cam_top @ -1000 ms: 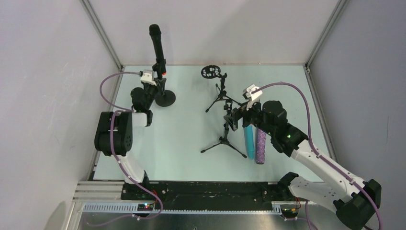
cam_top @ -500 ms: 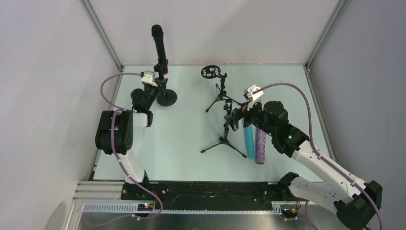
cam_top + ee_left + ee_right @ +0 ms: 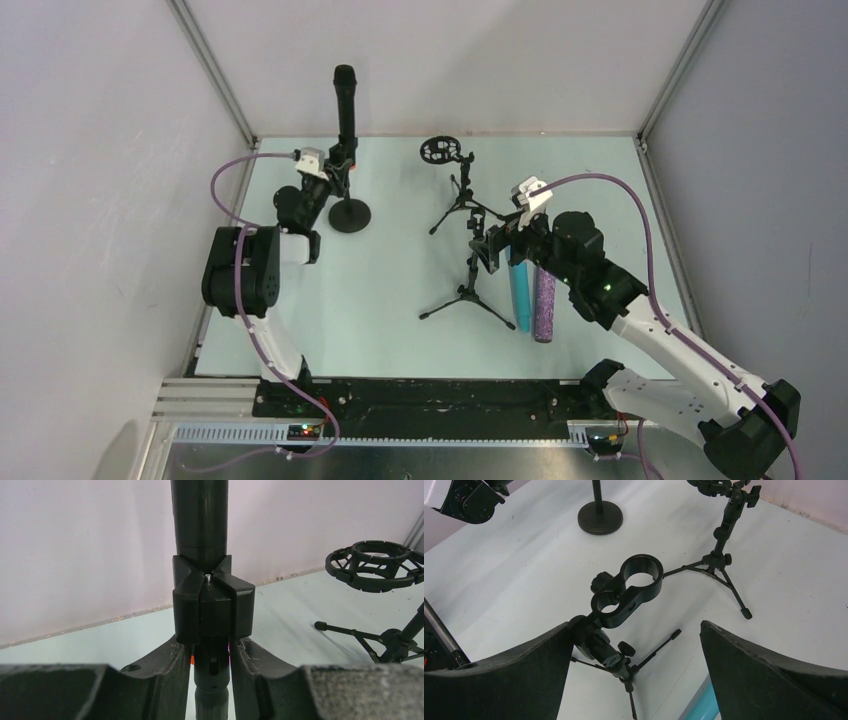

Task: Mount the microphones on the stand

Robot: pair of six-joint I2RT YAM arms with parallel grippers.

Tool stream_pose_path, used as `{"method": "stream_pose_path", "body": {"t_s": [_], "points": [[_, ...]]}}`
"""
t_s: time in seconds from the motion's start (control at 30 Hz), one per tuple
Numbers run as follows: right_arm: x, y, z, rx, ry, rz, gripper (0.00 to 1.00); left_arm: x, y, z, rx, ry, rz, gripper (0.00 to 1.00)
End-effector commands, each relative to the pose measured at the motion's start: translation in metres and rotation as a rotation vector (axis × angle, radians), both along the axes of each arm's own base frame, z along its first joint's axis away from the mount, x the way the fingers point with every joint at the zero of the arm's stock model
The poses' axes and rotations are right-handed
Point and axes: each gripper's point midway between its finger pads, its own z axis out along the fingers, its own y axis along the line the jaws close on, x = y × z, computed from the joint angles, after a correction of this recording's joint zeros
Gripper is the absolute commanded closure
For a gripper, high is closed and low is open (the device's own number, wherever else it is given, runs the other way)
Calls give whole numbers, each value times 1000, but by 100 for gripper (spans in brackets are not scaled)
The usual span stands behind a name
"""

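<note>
The black microphone (image 3: 345,105) with an orange-red end stands upright in the clip (image 3: 213,607) of a round-base stand (image 3: 349,214). My left gripper (image 3: 333,176) is shut on the stand's neck (image 3: 212,672) just below the clip, and a sliver of orange shows behind it. The cyan-blue microphone (image 3: 520,290) and the glittery purple microphone (image 3: 544,305) lie side by side on the table, partly under my right arm. My right gripper (image 3: 497,243) is open and empty above a tripod stand with a double-ring holder (image 3: 629,589). The cyan microphone's edge shows in the right wrist view (image 3: 704,705).
A second tripod stand with a round shock mount (image 3: 437,152) stands at the back centre, also in the left wrist view (image 3: 375,565) and the right wrist view (image 3: 724,530). Enclosure walls and metal posts (image 3: 215,85) border the table.
The black microphone and its stand have swung from leaning left to upright and shifted slightly right, held by my left gripper. The right arm has barely moved.
</note>
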Motion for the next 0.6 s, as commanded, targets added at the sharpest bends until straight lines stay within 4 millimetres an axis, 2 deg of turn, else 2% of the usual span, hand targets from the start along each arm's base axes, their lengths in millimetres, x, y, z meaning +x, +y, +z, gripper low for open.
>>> {"method": "stream_pose_path", "body": {"t_s": [0.0, 0.2, 0.33, 0.53, 0.57], "points": [[2, -6, 10, 10, -36, -27, 1, 0, -6, 24, 4, -89, -24, 64], [3, -5, 9, 8, -35, -26, 1, -7, -6, 24, 0, -84, -24, 61], [3, -5, 10, 12, -36, -25, 0, -16, -7, 29, -3, -93, -35, 53], [3, -5, 10, 13, -35, -24, 1, -34, -7, 36, 17, -116, -35, 34], [3, -4, 10, 15, -34, -23, 1, -38, -6, 33, 27, -114, -32, 29]]}}
